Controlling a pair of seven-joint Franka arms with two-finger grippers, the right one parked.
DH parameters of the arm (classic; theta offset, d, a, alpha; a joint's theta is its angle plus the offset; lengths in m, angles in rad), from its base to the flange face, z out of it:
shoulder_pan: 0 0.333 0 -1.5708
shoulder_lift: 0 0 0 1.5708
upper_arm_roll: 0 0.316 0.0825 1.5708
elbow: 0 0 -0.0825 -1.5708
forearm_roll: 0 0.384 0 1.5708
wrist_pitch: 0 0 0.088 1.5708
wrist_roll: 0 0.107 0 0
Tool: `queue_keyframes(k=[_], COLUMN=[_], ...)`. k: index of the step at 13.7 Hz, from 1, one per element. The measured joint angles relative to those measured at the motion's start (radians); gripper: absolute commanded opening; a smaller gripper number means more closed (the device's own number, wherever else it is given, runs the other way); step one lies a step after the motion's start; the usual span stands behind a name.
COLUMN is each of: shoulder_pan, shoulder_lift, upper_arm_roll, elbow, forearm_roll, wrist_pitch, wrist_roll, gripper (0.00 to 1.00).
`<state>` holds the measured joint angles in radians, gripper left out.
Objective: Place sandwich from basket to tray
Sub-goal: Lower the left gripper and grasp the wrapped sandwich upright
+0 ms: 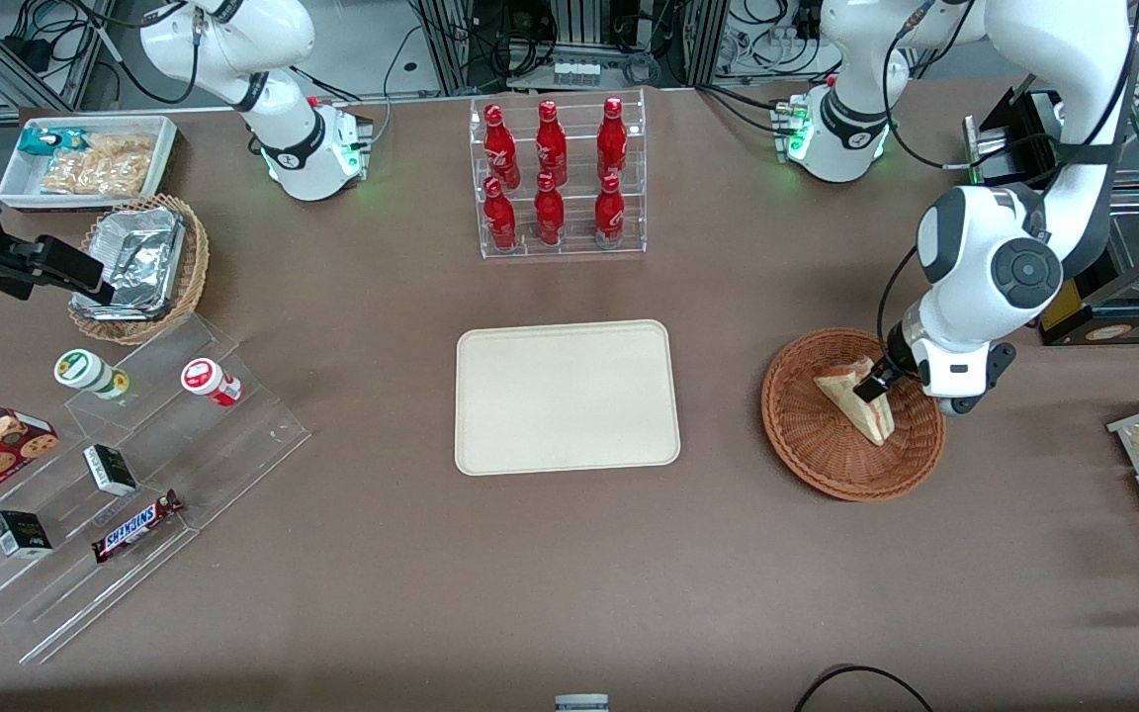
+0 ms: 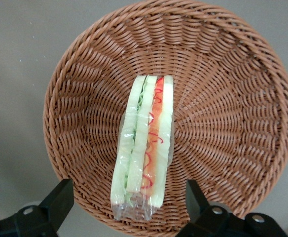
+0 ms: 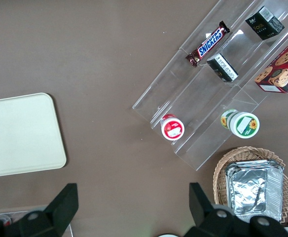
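Hovering over the basket, the gripper spreads wide around the untouched sandwich, fingertips in view.

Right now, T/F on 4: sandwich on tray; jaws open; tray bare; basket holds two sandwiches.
1. The sandwich lies on the tray. False: it sits in the basket.
2. The gripper hangs over the basket, jaws open either side of the sandwich. True.
3. Nothing lies on the tray. True.
4. The basket holds two sandwiches. False: only one.
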<state>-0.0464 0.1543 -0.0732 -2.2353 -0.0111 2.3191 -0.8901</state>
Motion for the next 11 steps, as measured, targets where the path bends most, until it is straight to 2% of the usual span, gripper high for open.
queue_keyframes(k=[6, 7, 8, 9, 11], shoulder_pan=[0.000, 0.000, 0.000, 0.000, 0.000], shoulder_lift=[0.095, 0.104, 0.109, 0.110, 0.109], upper_arm_roll=[-0.001, -0.001, -0.001, -0.001, -0.001], elbow=[-0.002, -0.001, -0.001, -0.001, 0.000], forearm_roll=[-0.024, -0.025, -0.025, -0.026, -0.026], wrist_pitch=[0.075, 0.080, 0.081, 0.080, 0.078], wrist_roll=[-0.028, -0.030, -0.031, -0.037, -0.040], gripper=[0.98, 0.77, 0.39, 0.16, 0.11])
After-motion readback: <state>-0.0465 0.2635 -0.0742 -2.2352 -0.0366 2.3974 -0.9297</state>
